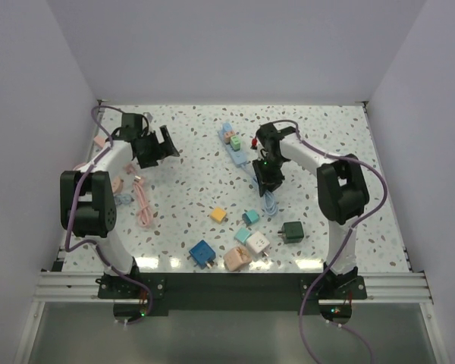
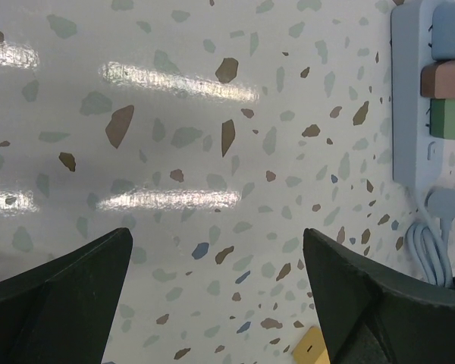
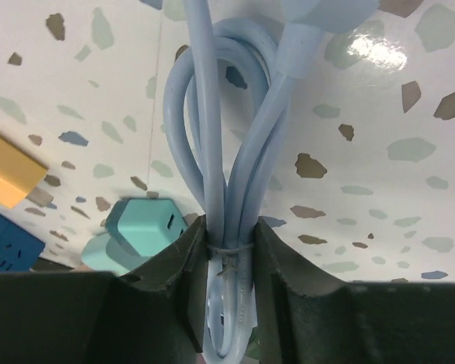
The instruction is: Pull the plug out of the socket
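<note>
**Right jaws clenched on the strip's cord, plugs still seated**

The pale blue socket strip (image 1: 239, 152) lay on the speckled surface (image 1: 189, 182) toward the far side, slightly right of centre. Three plugs sat in a row in its far end: a blue plug (image 2: 451, 30), a pink-brown plug (image 2: 447, 80) next to it, and a green plug (image 2: 451, 121) nearest the cord end. All three were seated in the strip.

From the strip's near end ran its cord bundle (image 3: 227, 152), looped and bound with a thin tie (image 3: 227, 249). The right arm (image 1: 303, 155) reached down over this bundle, and the right jaws were clenched on it at the tie, the loops squeezed between the two fingers (image 3: 174, 288).

The left arm (image 1: 114, 159) hung over bare surface to the left of the strip, well apart from it. The left jaws stood released and wide, with nothing between the fingers (image 2: 68, 288).

Loose adapters lay nearer the arm bases: a yellow cube (image 1: 218, 214), a teal one (image 1: 250, 218), a dark green one (image 1: 292, 231), a white one (image 1: 258, 243), a blue one (image 1: 203, 252) and a peach one (image 1: 236, 258). A pink cable (image 1: 142, 205) lay at the left.
</note>
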{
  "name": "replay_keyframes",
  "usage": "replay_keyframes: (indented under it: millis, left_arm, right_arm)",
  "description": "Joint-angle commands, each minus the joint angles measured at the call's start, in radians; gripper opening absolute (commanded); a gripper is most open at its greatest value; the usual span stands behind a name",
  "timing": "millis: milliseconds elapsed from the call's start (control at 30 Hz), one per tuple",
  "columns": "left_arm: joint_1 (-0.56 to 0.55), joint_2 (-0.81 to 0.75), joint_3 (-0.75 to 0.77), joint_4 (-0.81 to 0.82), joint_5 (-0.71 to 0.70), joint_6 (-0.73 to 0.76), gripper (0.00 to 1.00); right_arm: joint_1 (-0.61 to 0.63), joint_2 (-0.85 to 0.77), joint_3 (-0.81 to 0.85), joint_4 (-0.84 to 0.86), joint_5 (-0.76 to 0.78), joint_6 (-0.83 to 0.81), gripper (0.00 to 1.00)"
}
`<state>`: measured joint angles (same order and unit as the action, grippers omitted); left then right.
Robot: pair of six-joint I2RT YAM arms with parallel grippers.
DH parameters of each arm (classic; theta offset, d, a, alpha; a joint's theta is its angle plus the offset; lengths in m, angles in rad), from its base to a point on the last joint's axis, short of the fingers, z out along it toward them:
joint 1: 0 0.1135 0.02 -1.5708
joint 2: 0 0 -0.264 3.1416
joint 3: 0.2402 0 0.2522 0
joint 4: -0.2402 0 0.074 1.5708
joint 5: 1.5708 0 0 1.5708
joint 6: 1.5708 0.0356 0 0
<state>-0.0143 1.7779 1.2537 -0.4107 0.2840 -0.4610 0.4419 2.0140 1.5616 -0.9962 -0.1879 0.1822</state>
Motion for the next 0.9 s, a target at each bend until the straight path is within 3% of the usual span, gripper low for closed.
replay_keyframes:
  millis: [0, 133, 267, 633, 867]
  left_arm:
    - [-0.003, 0.000, 0.015, 0.027, 0.018, 0.007, 1.00]
    - [-0.003, -0.006, -0.008, 0.036, 0.024, 0.012, 1.00]
    - [-0.006, -0.011, -0.023, 0.053, 0.038, 0.007, 1.00]
    - [-0.030, -0.017, -0.059, 0.092, 0.057, -0.019, 1.00]
    - [-0.032, -0.031, -0.094, 0.104, 0.063, -0.030, 1.00]
  right_arm:
    - [0.003, 0.020, -0.001, 0.053, 0.076, 0.042, 0.34]
    - [0.003, -0.050, -0.026, 0.115, 0.015, 0.051, 0.72]
    - [0.003, -0.121, 0.027, 0.160, 0.021, 0.033, 0.88]
    - [0.012, 0.064, 0.196, 0.387, 0.037, -0.052, 0.92]
    - [0.060, 0.173, 0.248, 0.554, 0.185, -0.081, 0.91]
